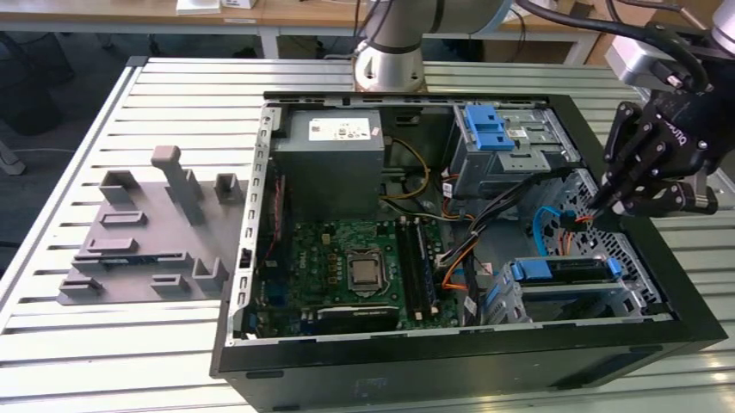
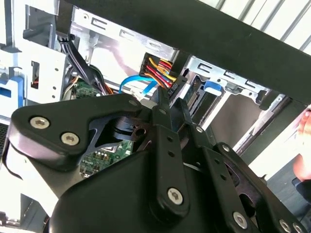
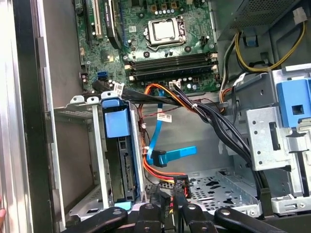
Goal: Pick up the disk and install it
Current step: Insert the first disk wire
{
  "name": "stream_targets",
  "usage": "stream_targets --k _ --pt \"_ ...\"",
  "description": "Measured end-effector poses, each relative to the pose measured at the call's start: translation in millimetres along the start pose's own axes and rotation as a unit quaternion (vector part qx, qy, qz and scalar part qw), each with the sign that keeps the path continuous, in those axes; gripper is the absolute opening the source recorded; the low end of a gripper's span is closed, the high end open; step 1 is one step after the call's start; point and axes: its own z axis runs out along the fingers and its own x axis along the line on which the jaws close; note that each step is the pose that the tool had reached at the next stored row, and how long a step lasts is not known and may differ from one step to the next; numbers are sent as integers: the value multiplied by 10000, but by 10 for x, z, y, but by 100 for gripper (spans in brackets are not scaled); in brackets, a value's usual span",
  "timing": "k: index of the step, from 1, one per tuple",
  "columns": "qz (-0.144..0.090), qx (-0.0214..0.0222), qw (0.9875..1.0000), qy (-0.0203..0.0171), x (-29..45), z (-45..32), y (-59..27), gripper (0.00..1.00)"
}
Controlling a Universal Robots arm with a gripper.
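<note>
The disk [image 1: 560, 270] sits in the silver drive cage [image 1: 574, 301] at the near right corner of the open computer case, its blue rail on top. In the first wrist view the disk [image 3: 121, 165] stands on edge in that cage, connector side facing the cables. My gripper [image 1: 597, 206] hangs above the case's right side, just behind the cage. Its fingers are still part open around the black plug [image 2: 176, 83] of the red, yellow and black power cable. In the first wrist view the fingertips [image 3: 154, 195] flank those wires, a short way from the disk's connector.
A blue data cable [image 3: 170, 154] lies loose beside the cage. The motherboard [image 1: 356, 267], the grey power-supply box [image 1: 333, 142] and a second cage with a blue latch [image 1: 494, 129] fill the case. A grey fixture [image 1: 150, 232] lies on the slatted table at the exterior view's left. A hand [image 2: 306, 127] shows outside the case.
</note>
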Motion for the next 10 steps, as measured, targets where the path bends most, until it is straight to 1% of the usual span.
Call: stream_targets --k 2,4,8,9,10 --pt "13 2 10000 16 -2 17 -2 25" --pt "30 6 10000 41 -4 32 -4 25" --pt "60 16 9999 106 -8 48 -6 25" --pt "63 18 9999 114 -8 50 -6 24" --pt "63 18 9999 117 -8 49 -6 17"
